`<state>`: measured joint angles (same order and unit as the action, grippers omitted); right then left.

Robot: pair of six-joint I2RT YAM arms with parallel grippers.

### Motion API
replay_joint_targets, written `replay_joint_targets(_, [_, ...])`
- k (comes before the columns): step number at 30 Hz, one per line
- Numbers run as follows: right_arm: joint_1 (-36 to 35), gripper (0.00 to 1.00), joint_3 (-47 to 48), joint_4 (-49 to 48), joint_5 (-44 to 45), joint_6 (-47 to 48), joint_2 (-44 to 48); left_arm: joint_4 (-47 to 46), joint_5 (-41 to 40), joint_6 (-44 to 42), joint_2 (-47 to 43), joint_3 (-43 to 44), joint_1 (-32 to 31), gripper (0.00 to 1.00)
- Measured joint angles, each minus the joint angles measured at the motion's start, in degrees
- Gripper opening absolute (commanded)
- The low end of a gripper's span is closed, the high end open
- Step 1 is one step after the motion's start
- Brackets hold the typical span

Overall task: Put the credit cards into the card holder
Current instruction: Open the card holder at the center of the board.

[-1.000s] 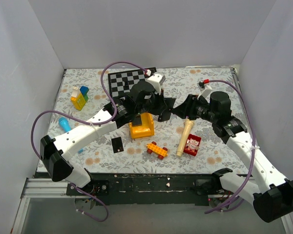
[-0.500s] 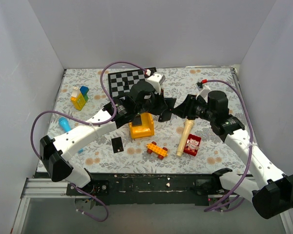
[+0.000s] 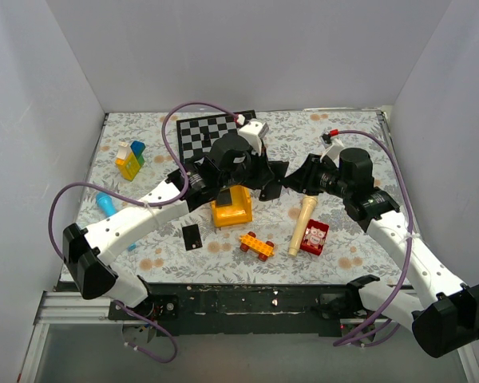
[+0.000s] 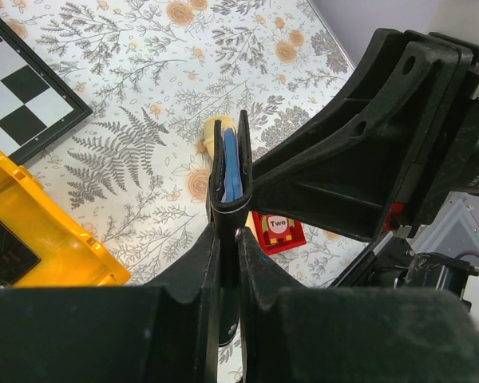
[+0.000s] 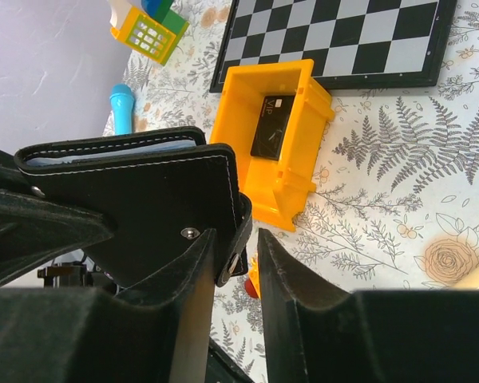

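Card holder (image 3: 271, 179) held off the counter (image 3: 303, 128) between the two arms, just right of the yellow bin (image 3: 231, 209). Left fingers (image 4: 217, 255) are closed tight on its left side edge. Seen edge-on from the left wrist, the holder gapes slightly and its blue lining shows. Right fingers (image 5: 199, 263) stand partly apart on either side of the holder's snap tab (image 5: 239, 239); whether they pinch it cannot be told. One credit card (image 3: 191, 236) lies flat on the counter, near the bin but apart from it. A second credit card (image 5: 271, 126) lies inside the bin. A chessboard (image 3: 203, 132) lies beyond.
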<state>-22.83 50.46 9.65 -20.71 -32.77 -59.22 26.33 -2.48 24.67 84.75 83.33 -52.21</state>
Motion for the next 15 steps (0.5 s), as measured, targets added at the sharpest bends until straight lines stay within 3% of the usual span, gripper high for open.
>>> replay_joint_targets(9, [0.0, 0.2, 0.0, -0.5, 0.2, 0.0, 0.0, -1.2, 0.0, 0.6, -0.3, -0.5, 0.0, 0.0])
replay_joint_targets(15, [0.0, 0.01, 0.0, -0.4, 0.2, 0.1, 0.0, -1.8, 0.0, 1.0, -1.4, -1.7, 0.2, 0.0])
